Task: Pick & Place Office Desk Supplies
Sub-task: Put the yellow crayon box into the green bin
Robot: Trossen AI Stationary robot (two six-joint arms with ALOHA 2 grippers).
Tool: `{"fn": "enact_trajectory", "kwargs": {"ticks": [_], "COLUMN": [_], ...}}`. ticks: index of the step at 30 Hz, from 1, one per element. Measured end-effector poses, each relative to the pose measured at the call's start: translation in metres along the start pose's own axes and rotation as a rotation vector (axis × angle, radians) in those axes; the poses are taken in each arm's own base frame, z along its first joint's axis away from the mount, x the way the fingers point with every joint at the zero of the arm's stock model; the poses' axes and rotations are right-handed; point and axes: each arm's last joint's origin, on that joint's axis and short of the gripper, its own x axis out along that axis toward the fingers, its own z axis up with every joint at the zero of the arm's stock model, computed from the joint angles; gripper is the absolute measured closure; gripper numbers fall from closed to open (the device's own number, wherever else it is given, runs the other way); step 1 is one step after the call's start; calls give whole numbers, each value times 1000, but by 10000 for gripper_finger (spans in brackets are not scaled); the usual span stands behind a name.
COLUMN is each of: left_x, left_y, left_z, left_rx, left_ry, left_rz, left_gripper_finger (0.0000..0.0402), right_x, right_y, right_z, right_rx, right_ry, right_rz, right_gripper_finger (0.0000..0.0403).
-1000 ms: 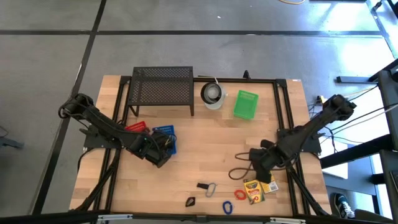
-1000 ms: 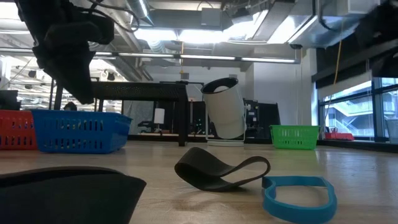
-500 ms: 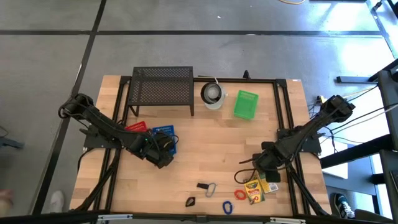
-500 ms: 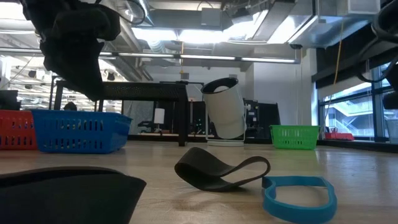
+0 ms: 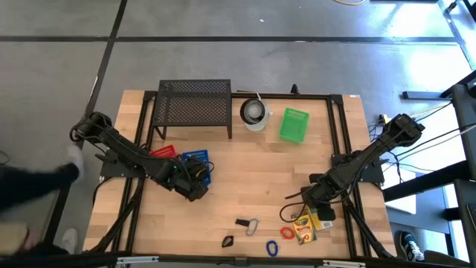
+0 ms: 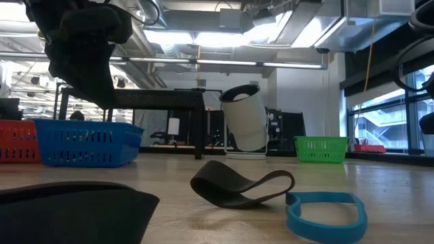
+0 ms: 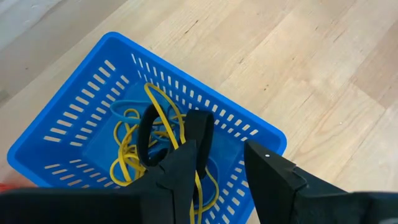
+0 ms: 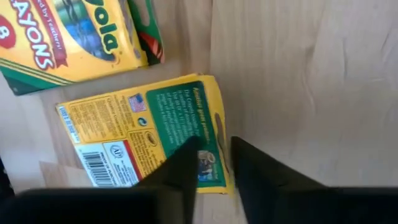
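the left gripper (image 7: 214, 155) hangs over the blue basket (image 7: 68, 134), fingers apart, a black rubber band (image 7: 186, 134) among the yellow rubber bands (image 7: 134, 152) lying inside. the right gripper (image 8: 214, 165), fingers slightly apart, sits right over the back-up crayon box (image 8: 146, 140); the second crayon box (image 8: 74, 34) lies just beyond it.

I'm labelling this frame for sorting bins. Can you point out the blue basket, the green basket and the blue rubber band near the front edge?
blue basket (image 7: 74, 134): left wrist view, on its slotted side wall.
green basket (image 5: 294, 125): high view, on its middle.
blue rubber band (image 6: 325, 215): low view, on the near side of the loop.
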Motion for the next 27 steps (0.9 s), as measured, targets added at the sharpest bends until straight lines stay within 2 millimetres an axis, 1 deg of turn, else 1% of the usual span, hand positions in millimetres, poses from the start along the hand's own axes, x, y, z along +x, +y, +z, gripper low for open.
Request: {"fn": "enact_trajectory", "kwargs": {"ticks": [3, 5, 8, 13, 15, 20, 24, 27], "left_x": [0, 0, 0, 0, 0, 0, 0, 0], "left_y": [0, 0, 0, 0, 0, 0, -1, -2], "left_z": [0, 0, 0, 0, 0, 1, 2, 4], "left_rx": [0, 0, 0, -1, -1, -3, -11, -18], "left_ry": [0, -3, -11, -13, -13, -25, -62, -94], "left_rz": [0, 1, 5, 5, 4, 5, 6, 9], "left_gripper_finger": [272, 272, 272, 272, 272, 272, 272, 272], "right_x": [0, 0, 0, -1, -5, -27, -53, -73], "right_y": [0, 0, 0, 0, 1, 8, 17, 22], "right_z": [0, 0, 0, 0, 1, 10, 23, 34], "right_rx": [-10, -14, -9, -5, -5, -28, -72, -54], "right_ry": [1, 1, 1, -3, -22, -151, -360, -551], "right_rz": [2, 3, 2, -2, -37, -143, -256, -428], "right_gripper_finger": [371, 393, 390, 398, 397, 400, 400, 400]}}
